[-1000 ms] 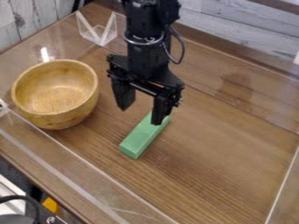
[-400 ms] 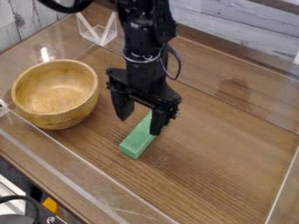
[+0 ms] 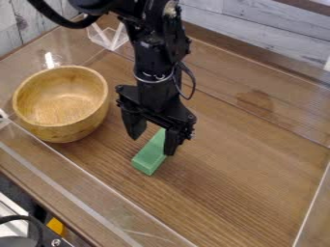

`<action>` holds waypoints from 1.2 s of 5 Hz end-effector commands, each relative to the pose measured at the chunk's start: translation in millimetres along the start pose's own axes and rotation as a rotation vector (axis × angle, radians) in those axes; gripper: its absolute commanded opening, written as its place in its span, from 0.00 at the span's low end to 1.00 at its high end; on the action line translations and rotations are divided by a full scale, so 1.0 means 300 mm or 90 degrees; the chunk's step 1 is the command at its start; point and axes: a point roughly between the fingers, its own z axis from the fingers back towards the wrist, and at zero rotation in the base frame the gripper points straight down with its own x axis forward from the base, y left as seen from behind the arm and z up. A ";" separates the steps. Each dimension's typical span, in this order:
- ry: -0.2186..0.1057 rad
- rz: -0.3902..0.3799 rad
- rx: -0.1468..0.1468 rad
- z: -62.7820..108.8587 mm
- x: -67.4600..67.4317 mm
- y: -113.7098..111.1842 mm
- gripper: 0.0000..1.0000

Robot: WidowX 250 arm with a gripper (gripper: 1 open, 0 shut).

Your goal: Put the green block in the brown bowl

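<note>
I have the gripper (image 3: 160, 131) wide open, its fingers spread and nothing gripped between them that I can make out. It hangs over the far part of the green block (image 3: 153, 155), one finger toward the bowl side and the other on the opposite side. From this single view I can't tell how high the fingertips are, or whether either one touches the block.

The block lies flat on the wooden table (image 3: 245, 183), to the right of the brown bowl (image 3: 61, 103) in my picture and a little nearer the camera, well apart from it. Its near end shows fully; its far end runs up beneath the gripper and is partly hidden there. The long axis slants: the near end leans toward the bowl's side of the picture, the far end away from it.

That slant is what I would judge the coming move on. The fingers are spread roughly across the block, so they look set to close on its long sides, but most of the visible block lies on the camera side of them. I'd want to ease the gripper toward the camera, over the block's middle, before going down; a grip at the far end could let the bar tip or swivel.

The bowl stands upright, its inside facing up, beside the block's side of the table. Reaching is the step in hand; lift, carry and release are still to do.
</note>
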 end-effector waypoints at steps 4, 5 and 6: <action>-0.029 0.005 0.000 -0.052 0.007 0.008 1.00; -0.033 0.004 -0.005 -0.064 0.005 0.006 1.00; -0.035 0.003 -0.009 -0.074 0.003 0.007 1.00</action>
